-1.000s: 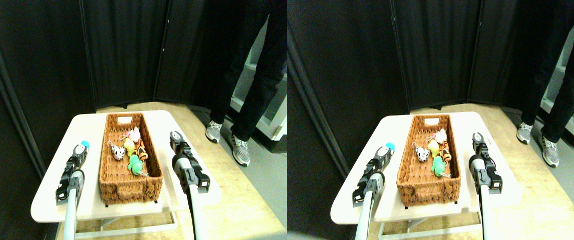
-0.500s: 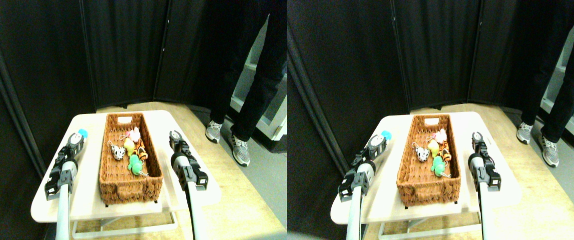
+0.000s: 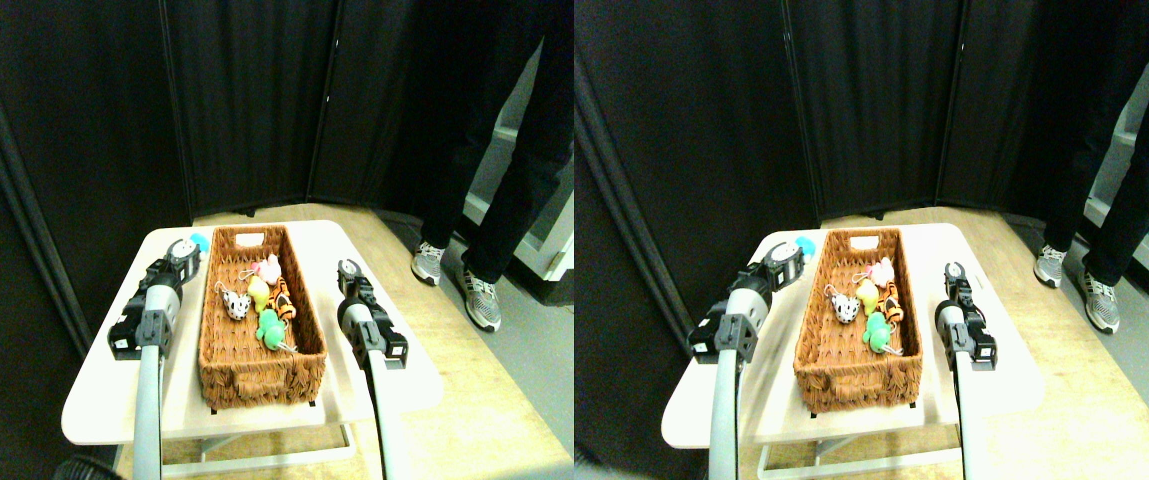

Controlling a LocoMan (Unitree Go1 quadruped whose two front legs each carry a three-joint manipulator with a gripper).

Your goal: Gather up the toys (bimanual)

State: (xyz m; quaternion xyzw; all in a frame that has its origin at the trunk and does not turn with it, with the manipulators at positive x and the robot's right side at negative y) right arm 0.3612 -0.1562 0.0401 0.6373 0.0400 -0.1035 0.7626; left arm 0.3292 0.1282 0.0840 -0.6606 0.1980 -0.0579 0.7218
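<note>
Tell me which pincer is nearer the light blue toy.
Left. The left pincer is right against the light blue toy, just outside the basket's far left corner. The right pincer is across the basket, on its right side.

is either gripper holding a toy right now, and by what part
The left gripper carries a small toy with a blue part, but the place of the hold is too small to tell. The right gripper shows nothing held.
</note>
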